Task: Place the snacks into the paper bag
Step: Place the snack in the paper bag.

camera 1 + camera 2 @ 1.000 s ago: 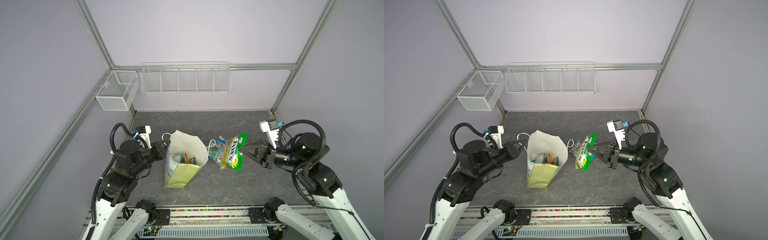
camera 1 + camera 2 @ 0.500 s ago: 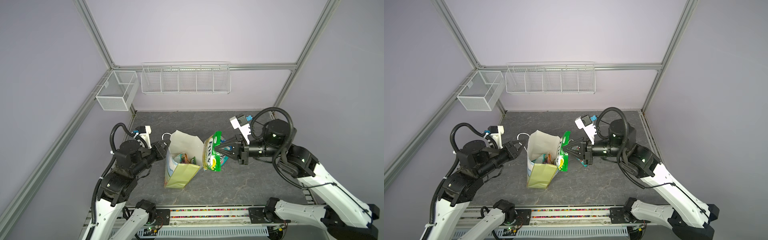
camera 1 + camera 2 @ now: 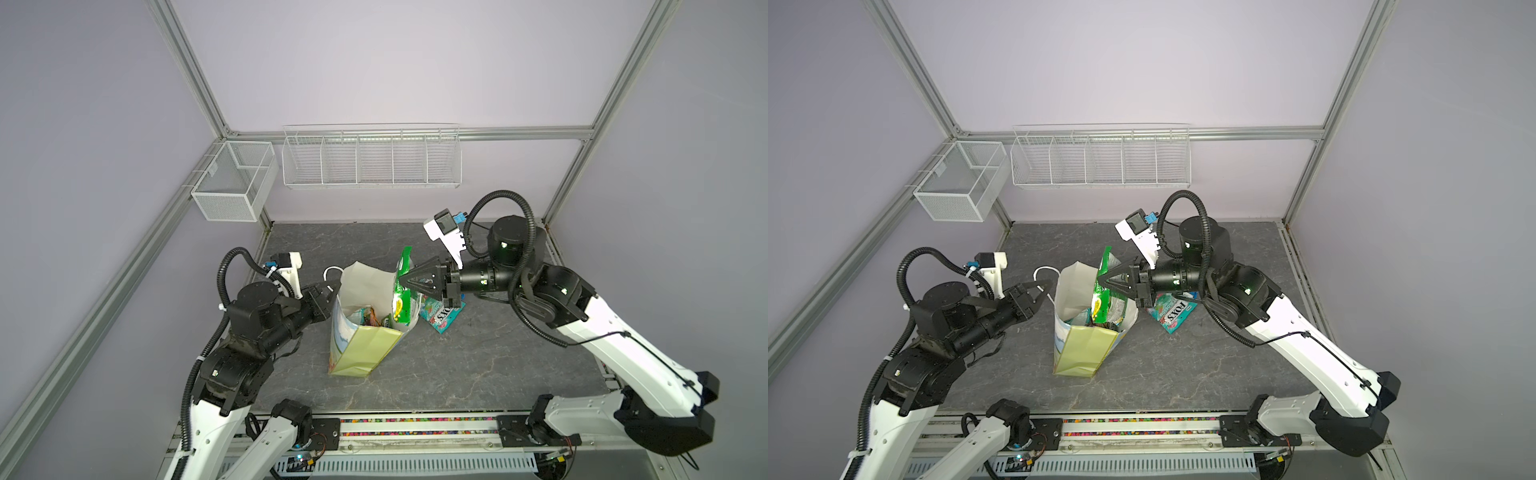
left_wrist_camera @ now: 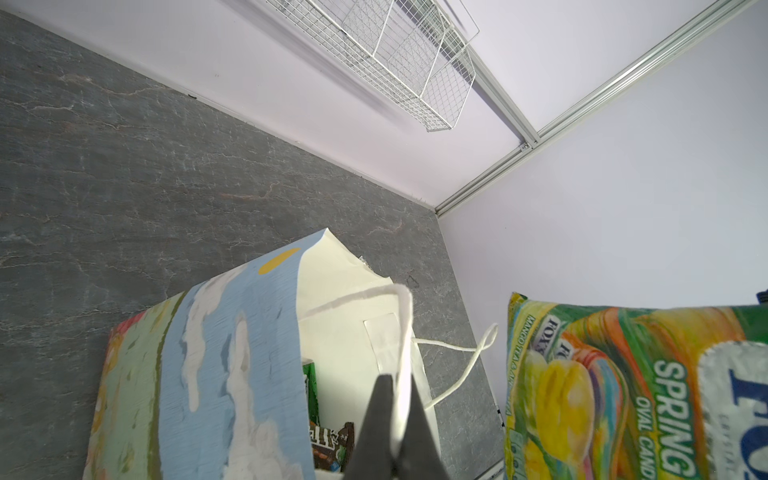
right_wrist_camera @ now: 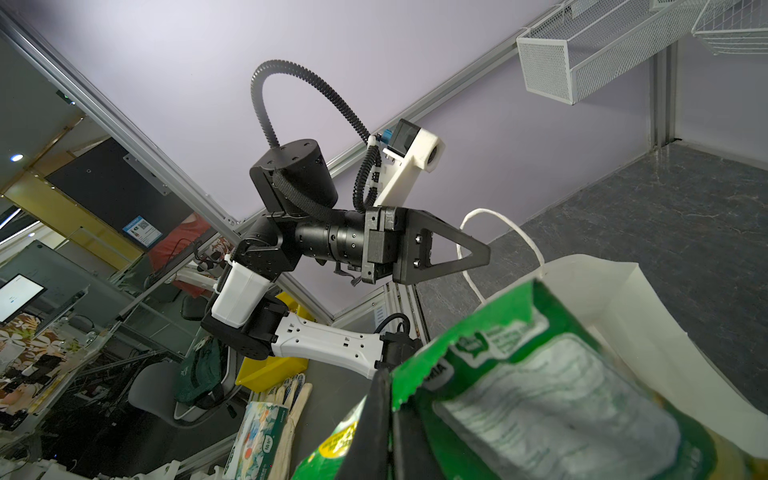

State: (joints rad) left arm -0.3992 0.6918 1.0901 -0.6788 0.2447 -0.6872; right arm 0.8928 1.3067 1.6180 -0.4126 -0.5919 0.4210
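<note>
L gripper (image 3: 331,287) had its fingers (image 4: 381,415) pressed tog on the white cord handle of the paper bag (image 3: 365,345), on the side facing the L arm. Bag stood upright on the grey stone-look table (image 3: 457,374), mouth open, in both top views. R gripper (image 3: 400,283) pinched the green FOX'S packet (image 3: 402,301) by one edge. Pkt was held upright at the bag's R-arm side, lower end still above the mouth, top above the rim. Other packets (image 3: 370,320) lay inside the bag. A teal FOX'S packet (image 3: 1173,313) lay flat on the table just beside the bag, below the R gripper.
</note>
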